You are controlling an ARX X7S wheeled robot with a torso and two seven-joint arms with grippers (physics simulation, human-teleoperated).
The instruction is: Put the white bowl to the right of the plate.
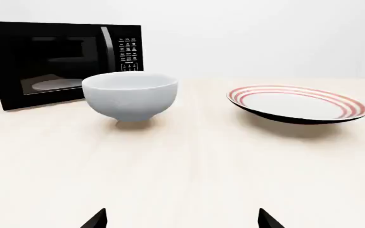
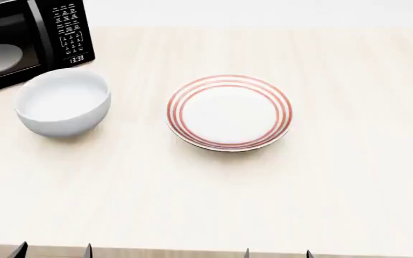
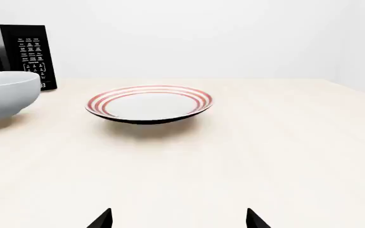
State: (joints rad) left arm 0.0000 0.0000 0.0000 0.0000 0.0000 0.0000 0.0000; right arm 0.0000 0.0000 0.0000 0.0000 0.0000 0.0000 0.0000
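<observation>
The white bowl (image 2: pixel 62 102) stands upright on the pale wooden table at the left, to the left of the plate; it also shows in the left wrist view (image 1: pixel 129 95) and partly in the right wrist view (image 3: pixel 5 95). The red-ringed plate (image 2: pixel 229 112) lies at the table's middle, and shows in the left wrist view (image 1: pixel 296 103) and the right wrist view (image 3: pixel 148 103). My left gripper (image 2: pixel 54 251) is open and empty at the table's near edge, well short of the bowl. My right gripper (image 2: pixel 277 253) is open and empty at the near edge, in front of the plate.
A black microwave (image 2: pixel 27 37) with its door shut stands at the back left, right behind the bowl; it also shows in the left wrist view (image 1: pixel 59 59). Bare tabletop (image 2: pixel 364 118) lies to the right of the plate.
</observation>
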